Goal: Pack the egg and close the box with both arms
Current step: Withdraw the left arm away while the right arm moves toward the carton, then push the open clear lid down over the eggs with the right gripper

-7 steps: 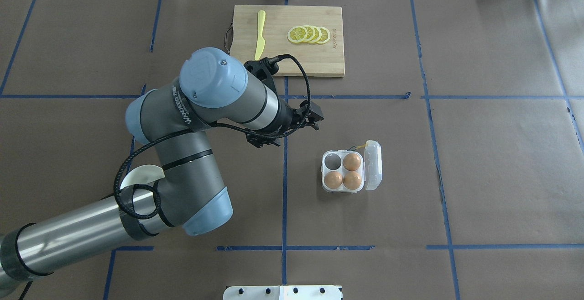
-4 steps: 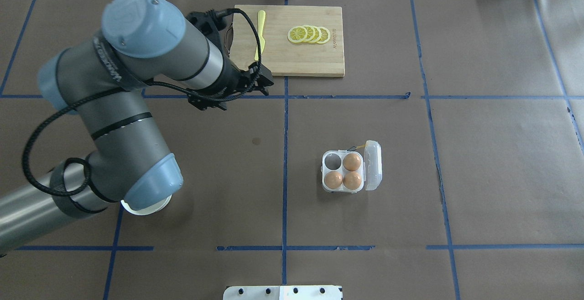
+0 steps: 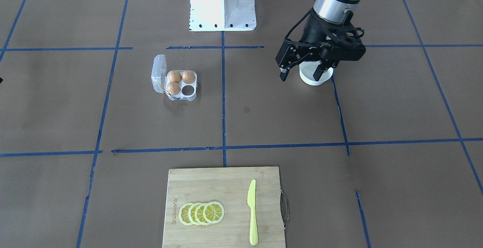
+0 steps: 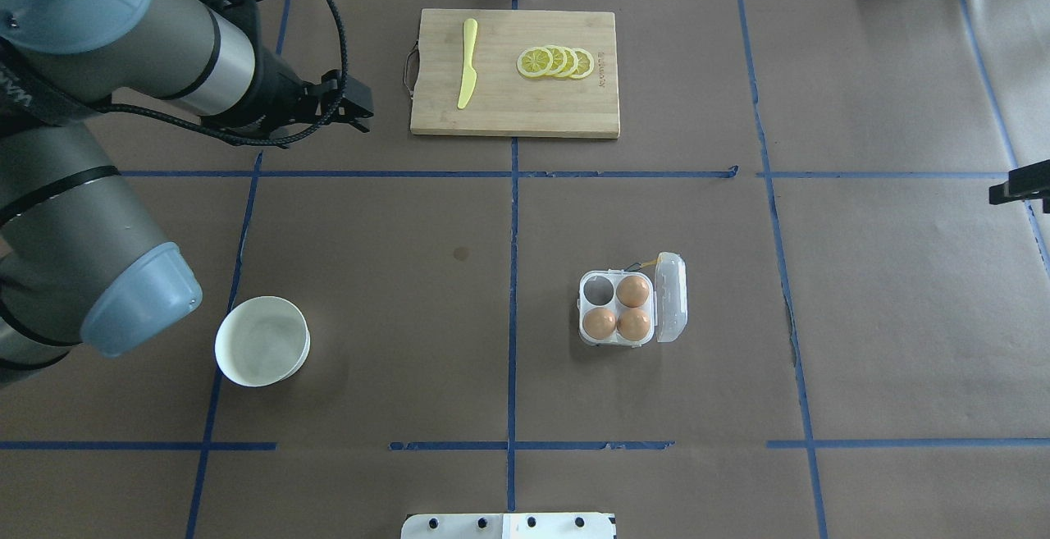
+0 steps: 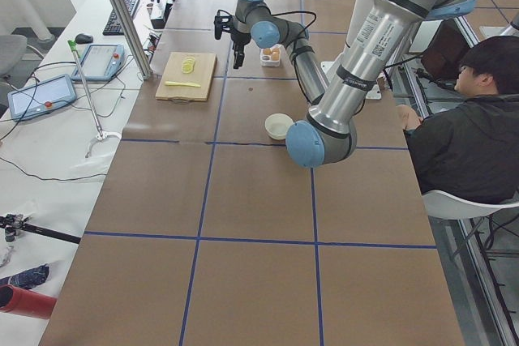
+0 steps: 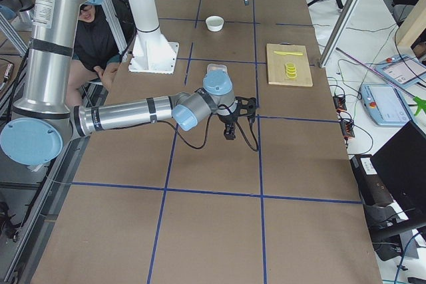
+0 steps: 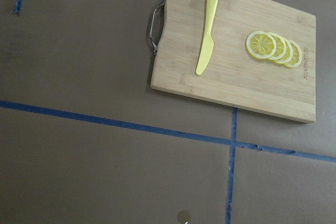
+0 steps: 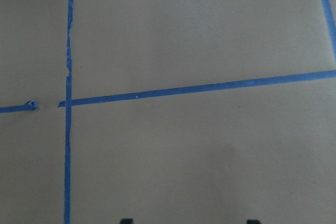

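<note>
Over the far-left part of the counter (image 4: 394, 219), found the left pincer (image 4: 354, 107) hanging high and pointing down, beside the handle end of the cutting board (image 4: 525, 112), with the forearm folded back toward the near-left corner; fingers spread, nothing between them. Noted the right pincer (image 6: 229, 132) held high over a blue tape crossing, arm stretched flat across the counter; on its wrist camera saw two tips apart over bare paper, so logged it as released and empty. Against one second ago, logged a swing of the left arm away from beside the box (image 4: 584, 309), uncovering the white bowl (image 4: 262, 340). Found the box unmoved right of centre, lid (image 4: 671, 308) open, three eggs (image 4: 632, 291) seated, far-left cup bare. Could not read the mark engraved on the board.
</note>
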Action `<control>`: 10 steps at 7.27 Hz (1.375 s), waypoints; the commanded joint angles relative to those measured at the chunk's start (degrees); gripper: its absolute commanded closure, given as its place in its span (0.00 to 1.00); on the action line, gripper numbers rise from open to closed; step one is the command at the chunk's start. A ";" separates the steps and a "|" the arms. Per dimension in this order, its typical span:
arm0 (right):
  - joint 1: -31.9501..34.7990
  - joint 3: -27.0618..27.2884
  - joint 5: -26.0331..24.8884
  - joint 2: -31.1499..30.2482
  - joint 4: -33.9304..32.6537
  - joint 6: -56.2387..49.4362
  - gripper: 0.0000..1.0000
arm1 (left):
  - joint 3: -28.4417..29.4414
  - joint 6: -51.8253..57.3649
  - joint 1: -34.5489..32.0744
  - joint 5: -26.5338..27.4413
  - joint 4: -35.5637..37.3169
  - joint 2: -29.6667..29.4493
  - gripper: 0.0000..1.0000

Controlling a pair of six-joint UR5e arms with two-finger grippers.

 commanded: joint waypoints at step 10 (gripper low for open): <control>-35.09 3.77 -17.77 12.28 7.23 26.80 1.00 | 1.46 44.15 -18.47 -0.65 -0.66 13.78 0.00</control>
